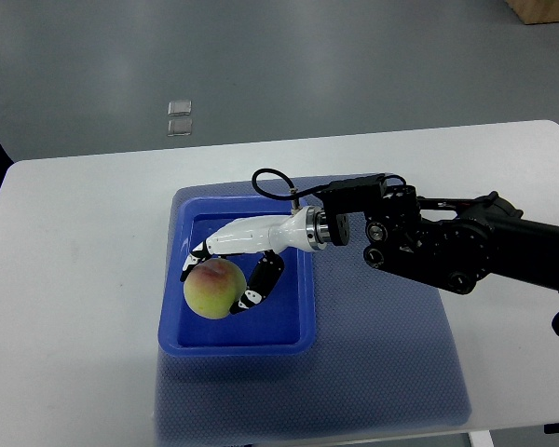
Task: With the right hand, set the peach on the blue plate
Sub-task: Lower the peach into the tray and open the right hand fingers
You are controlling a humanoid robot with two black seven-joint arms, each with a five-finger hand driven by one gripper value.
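A yellow-green peach with a red blush (211, 288) lies inside the blue plate (294, 337), a shallow square tray, at its left side. My right hand (225, 272) reaches in from the right, its white and black fingers (261, 282) curled around the peach's top and right side. Whether the peach rests on the plate's floor or is held just above it I cannot tell. The left arm is out of view.
The plate stands on a blue mat (382, 354) on a white table (74, 279). My black right forearm (466, 247) stretches across the mat. Two small clear squares (179, 116) lie on the grey floor beyond the table.
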